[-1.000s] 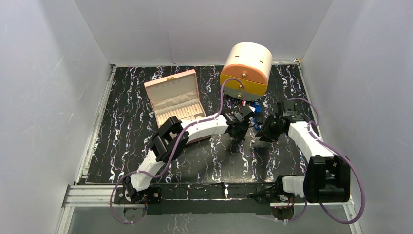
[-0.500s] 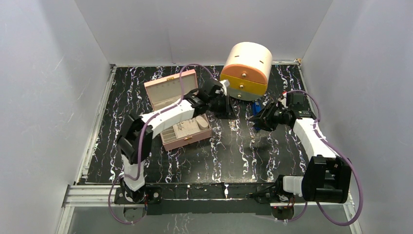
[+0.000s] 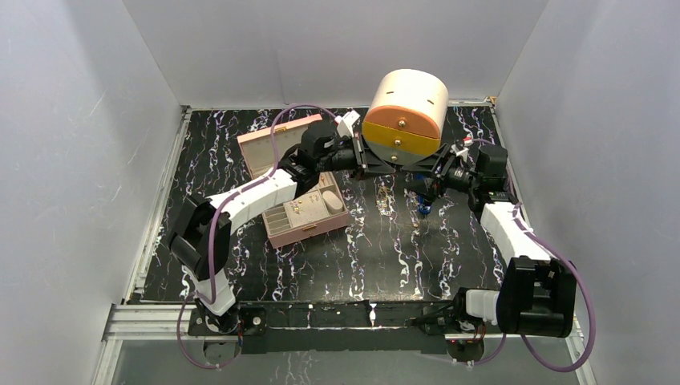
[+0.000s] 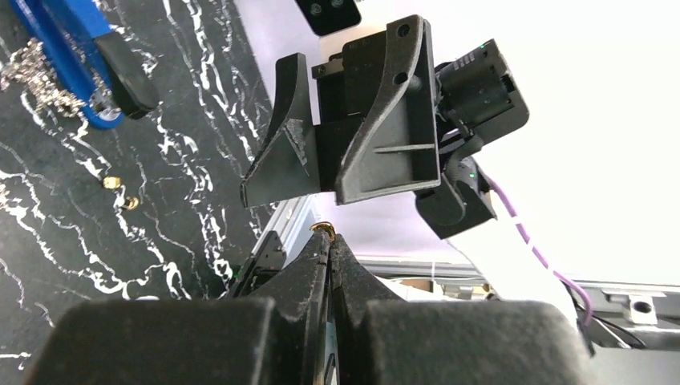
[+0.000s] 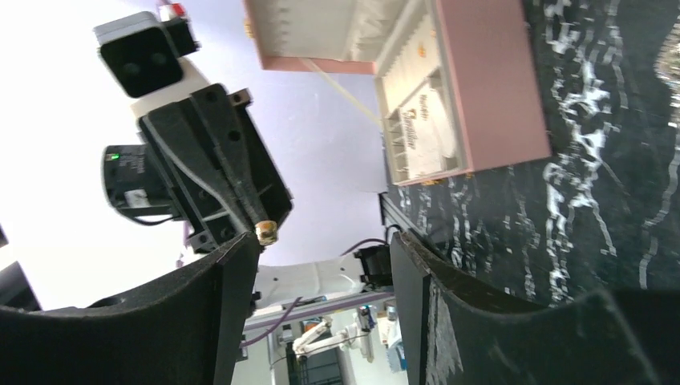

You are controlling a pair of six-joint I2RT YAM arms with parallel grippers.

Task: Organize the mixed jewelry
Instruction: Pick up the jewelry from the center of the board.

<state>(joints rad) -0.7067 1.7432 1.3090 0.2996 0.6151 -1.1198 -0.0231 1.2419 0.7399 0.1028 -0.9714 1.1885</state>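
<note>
Surface: black marbled table (image 3: 377, 249), white walls around it.
Left gripper (image 4: 325, 238): jaws pressed together on a tiny gold piece (image 4: 322, 228), held above the table.
Right gripper (image 5: 325, 245): jaws spread wide, empty, facing the left tips.
Loose jewelry: two gold bits (image 4: 112, 183) and a silver tangle (image 4: 24, 68) on the table by a blue object (image 4: 56, 40).
Pink box (image 3: 314, 229): open, beside the left arm.
</note>
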